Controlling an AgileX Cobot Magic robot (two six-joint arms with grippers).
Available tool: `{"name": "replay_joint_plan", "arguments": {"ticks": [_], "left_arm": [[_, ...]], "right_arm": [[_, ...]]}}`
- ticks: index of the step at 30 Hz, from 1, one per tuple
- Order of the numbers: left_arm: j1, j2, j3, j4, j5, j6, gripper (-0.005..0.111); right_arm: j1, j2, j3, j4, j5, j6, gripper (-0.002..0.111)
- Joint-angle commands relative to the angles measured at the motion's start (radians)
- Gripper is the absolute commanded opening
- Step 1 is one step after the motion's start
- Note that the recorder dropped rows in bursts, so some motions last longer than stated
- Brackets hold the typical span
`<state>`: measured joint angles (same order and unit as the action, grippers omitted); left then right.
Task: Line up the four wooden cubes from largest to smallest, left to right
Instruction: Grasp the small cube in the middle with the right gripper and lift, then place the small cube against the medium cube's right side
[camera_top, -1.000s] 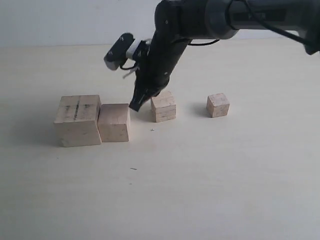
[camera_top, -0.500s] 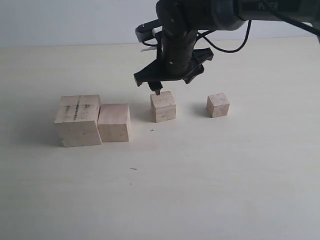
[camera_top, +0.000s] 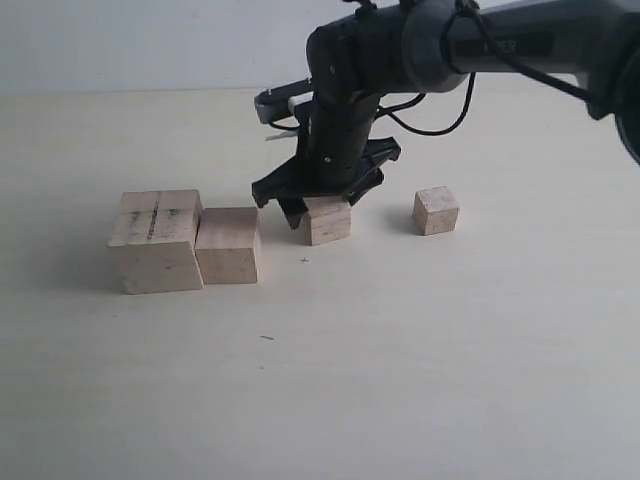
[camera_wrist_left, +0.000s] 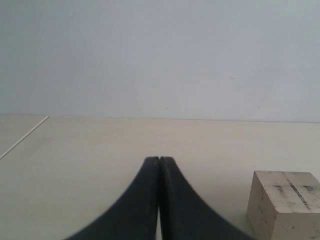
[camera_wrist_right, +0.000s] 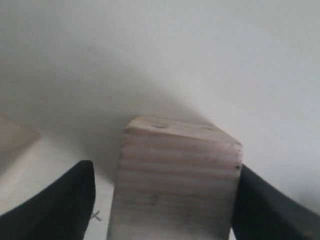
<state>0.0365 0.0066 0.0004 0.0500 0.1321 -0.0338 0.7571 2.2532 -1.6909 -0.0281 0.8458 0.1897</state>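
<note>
the black right gripper stands wide, its jaws either side of the pale third-largest wooden cube. light, stiff, smooth wood, probably: pinch opposite flat faces squarely, mid-height.

right arm showing dark grey casing, faint lettering | black cables trailing from it | left fingers appearing black, curved, tapering

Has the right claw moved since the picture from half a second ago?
Yes. The right claw has come down: it hung above the second-smallest cube, and now it straddles that cube's top.
</note>
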Motion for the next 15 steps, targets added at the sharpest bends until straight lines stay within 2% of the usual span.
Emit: {"name": "replay_joint_plan", "arguments": {"ticks": [1, 5, 6, 8, 10, 12, 15], "left_arm": [[0.002, -0.007, 0.000, -0.006, -0.002, -0.001, 0.003], [0.002, -0.007, 0.000, -0.006, -0.002, -0.001, 0.003], [0.002, -0.007, 0.000, -0.006, -0.002, -0.001, 0.003], [0.002, -0.007, 0.000, -0.006, -0.002, -0.001, 0.003], [0.002, -0.007, 0.000, -0.006, -0.002, -0.001, 0.003], [0.002, -0.007, 0.000, -0.006, -0.002, -0.001, 0.003], [0.002, -0.007, 0.000, -0.006, -0.002, -0.001, 0.003]], "right_arm": [[-0.003, 0.026, -0.002, -0.049, -0.021, -0.050, 0.046], [-0.003, -0.030, -0.002, -0.128, 0.011, -0.070, 0.004], [-0.003, -0.047, -0.002, -0.159, 0.024, -0.070, 0.000], [-0.003, -0.092, -0.002, -0.201, 0.054, -0.100, 0.000], [-0.003, -0.127, -0.002, -0.178, 0.064, -0.248, 0.000], [-0.001, -0.149, -0.002, -0.084, 0.063, -0.447, 0.000], [-0.001, -0.155, -0.002, 0.157, 0.077, -0.830, 0.000]]}}
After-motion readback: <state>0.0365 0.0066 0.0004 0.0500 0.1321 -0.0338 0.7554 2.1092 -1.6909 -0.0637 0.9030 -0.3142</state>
